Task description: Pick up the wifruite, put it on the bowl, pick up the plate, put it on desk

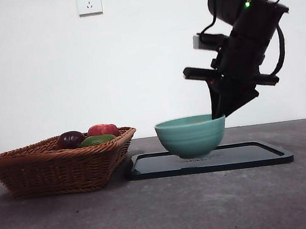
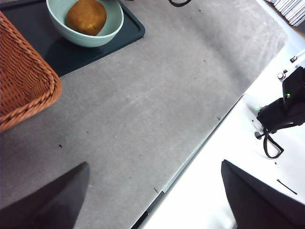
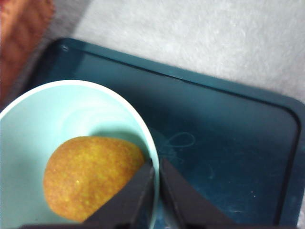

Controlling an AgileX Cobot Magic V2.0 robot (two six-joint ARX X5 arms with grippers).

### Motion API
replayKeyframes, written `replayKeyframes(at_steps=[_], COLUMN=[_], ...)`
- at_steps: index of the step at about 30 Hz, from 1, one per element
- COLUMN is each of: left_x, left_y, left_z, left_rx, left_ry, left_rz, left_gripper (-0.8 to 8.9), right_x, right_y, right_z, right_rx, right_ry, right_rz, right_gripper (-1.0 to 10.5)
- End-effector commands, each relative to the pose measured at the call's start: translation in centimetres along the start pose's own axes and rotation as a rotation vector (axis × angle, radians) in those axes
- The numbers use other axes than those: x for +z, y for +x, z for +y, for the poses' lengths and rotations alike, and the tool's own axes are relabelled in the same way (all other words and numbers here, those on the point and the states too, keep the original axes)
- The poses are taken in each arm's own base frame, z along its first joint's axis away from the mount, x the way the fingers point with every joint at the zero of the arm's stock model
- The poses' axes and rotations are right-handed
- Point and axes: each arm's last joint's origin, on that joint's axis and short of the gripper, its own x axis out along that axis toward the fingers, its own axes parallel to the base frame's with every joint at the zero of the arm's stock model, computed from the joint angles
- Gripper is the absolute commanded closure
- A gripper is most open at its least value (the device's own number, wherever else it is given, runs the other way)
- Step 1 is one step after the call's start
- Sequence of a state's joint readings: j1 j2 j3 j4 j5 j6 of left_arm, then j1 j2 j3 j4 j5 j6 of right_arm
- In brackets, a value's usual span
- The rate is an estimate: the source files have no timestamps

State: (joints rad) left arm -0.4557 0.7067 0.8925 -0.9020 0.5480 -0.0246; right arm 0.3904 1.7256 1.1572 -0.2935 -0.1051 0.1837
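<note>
- Clearly, our right gripper [image 3: 156, 191] is the one at work: its two jaws pinch the bowl's [image 1: 191, 136] pale rim, one inside the wall and one outside, at about the 3 o'clock side of the bowl in the front view.
- We see the brown fruit [image 3: 90, 177] already lying in the bowl, just beside the inner jaw.
- We judge the coming move turns on this: the bowl is held just above the dark tray [image 1: 247, 156], toward its 9 o'clock end, and the tray's long axis runs 9 to 3 across the desk [image 1: 165, 213].
- Our left gripper [image 2: 155, 198] waits well apart, jaws wide and holding nothing.
- We count one bowl, one tray and one wicker basket [image 1: 58, 165] with three fruits visible in it.
</note>
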Motion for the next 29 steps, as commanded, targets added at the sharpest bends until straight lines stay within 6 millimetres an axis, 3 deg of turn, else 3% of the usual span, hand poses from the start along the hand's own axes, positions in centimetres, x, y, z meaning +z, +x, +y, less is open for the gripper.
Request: replayKeyframes(at_steps=[1,17,21,29], left_x=[0.24,0.25,0.24,0.22], left_y=[-0.06,-0.06,-0.06,-0.06], left_z=[-0.12,-0.12,-0.12,-0.11], left_rx=[-0.007,-0.007,-0.007,-0.007], left_ry=[0.015,0.015,0.015,0.014], left_rz=[-0.004,-0.005,-0.004,-0.003], left_gripper=[3.77,3.77,3.77,3.77], right_x=[0.51,0.15,0.02,0.18], right_y=[0.75,1.46,1.46,1.33], right_z=[-0.02,-0.62,-0.64,-0.65], right_rx=[0.004,-0.005,-0.009,-0.022], right_ry=[-0.01,0.0,0.001,0.004], right_rz=[-0.015,0.016,0.029,0.014], right_gripper=[9.4,9.3,8.2,8.1])
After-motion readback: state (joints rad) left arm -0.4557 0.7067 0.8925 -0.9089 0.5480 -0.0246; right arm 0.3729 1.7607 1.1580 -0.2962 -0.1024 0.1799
